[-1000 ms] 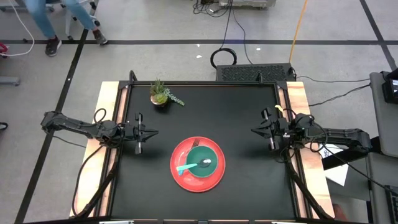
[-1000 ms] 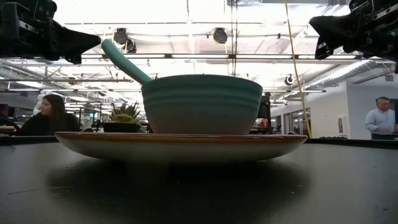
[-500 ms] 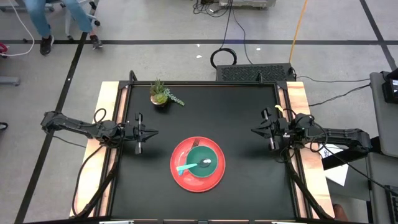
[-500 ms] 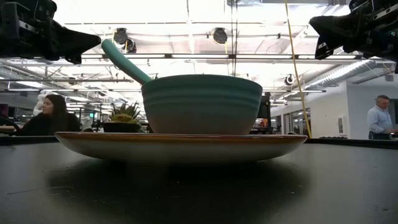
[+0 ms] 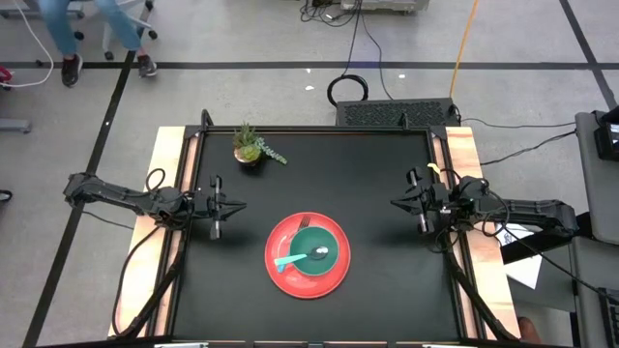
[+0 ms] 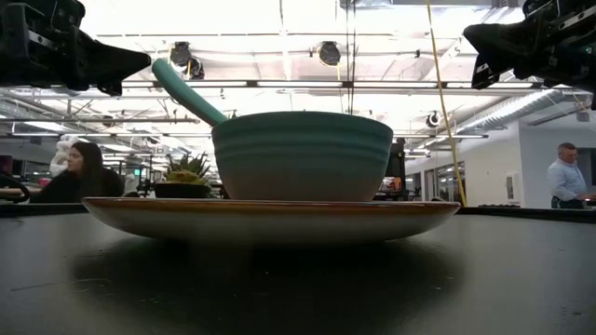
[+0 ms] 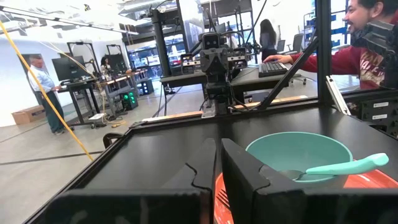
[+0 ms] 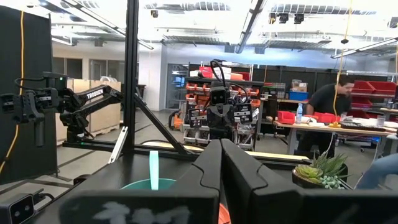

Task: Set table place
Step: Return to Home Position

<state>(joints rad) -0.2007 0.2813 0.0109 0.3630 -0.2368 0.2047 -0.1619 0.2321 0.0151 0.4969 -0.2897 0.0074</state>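
The left gripper [image 5: 239,205] hovers near the left edge of the table [image 5: 372,164], jaws pressed together. At the middle front, a round red plate [image 5: 332,279] carries a teal bowl [image 5: 314,239]. A spoon [image 5: 290,261] lies in the bowl, its light-teal handle over the left rim. The right gripper [image 5: 395,202] hangs near the right edge, jaws together.

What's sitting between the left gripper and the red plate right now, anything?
Nothing visible. Only bare table lies between the left gripper and the red plate. The potted plant stands near the far edge, well off that line. The right gripper sits at the table's right side.
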